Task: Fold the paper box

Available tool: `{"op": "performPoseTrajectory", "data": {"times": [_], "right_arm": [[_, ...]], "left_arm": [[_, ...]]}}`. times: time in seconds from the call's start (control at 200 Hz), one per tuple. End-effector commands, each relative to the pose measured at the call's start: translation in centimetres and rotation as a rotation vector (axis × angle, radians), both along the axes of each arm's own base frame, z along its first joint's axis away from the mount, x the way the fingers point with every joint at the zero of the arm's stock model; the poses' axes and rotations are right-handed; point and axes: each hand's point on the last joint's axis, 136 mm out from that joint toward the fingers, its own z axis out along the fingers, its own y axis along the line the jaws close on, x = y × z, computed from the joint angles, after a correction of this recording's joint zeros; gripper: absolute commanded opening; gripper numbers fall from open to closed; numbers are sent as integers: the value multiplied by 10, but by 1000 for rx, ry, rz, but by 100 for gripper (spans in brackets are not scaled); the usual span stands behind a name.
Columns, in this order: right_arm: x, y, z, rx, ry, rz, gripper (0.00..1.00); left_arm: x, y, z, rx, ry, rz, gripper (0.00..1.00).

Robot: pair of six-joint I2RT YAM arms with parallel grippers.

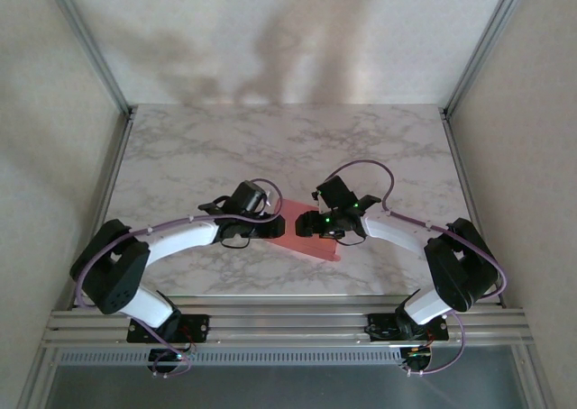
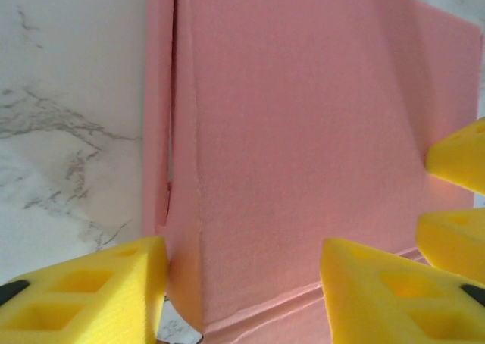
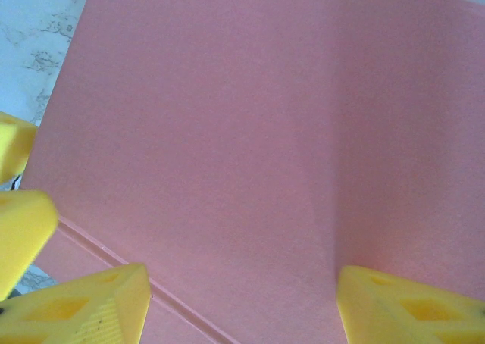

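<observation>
Now, left gripper (image 2: 242, 253) and right gripper (image 3: 242, 276) both hang part-open with nothing clamped, the paper box (image 1: 315, 245) lying flat beneath and between their fingers, and (watch that side flap (image 2: 158, 132) gaping beside the left claw) a squeeze could buckle or skid it.

the paper box (image 2: 303, 132) was thin pink card, matt, with a faint fibrous grain and soft creases. the table (image 1: 225, 148) looked like smooth marble-patterned laminate with a slight sheen. the fingers (image 2: 91, 291) of the left gripper (image 2: 242, 261) were matt yellow plastic. the left arm's shell (image 1: 180, 238) was glossy white plastic; the frame rails (image 1: 270, 323) were brushed metal.
</observation>
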Motion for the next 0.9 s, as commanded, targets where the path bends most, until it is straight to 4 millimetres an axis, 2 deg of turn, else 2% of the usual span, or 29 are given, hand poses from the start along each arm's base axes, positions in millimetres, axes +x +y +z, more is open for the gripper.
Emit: {"op": "performPoseTrajectory", "data": {"times": [0.0,0.18,0.33,0.536,0.566,0.611,0.761,0.826,0.891], "right_arm": [[-3,0,0,-15,6,12,67],[-3,0,-1,-17,8,12,67],[-3,0,-2,-17,8,13,66],[-4,-5,2,-35,-7,18,66],[-4,-5,2,-38,-7,20,66],[-5,-6,3,-43,-10,22,66],[-6,-4,10,-17,-24,35,66],[-7,-1,18,15,-33,44,66],[-9,0,24,35,-39,46,66]], "left_arm": [[-3,-13,6,-45,33,-42,49],[0,-16,13,-62,24,-44,32],[0,-12,11,-37,20,-34,30],[14,15,22,51,-64,53,27],[16,18,25,54,-77,62,28],[19,19,32,41,-101,74,34],[15,-5,60,-142,-148,11,37],[9,-16,61,-208,-127,-27,37],[5,-24,54,-232,-89,-63,36]]}}
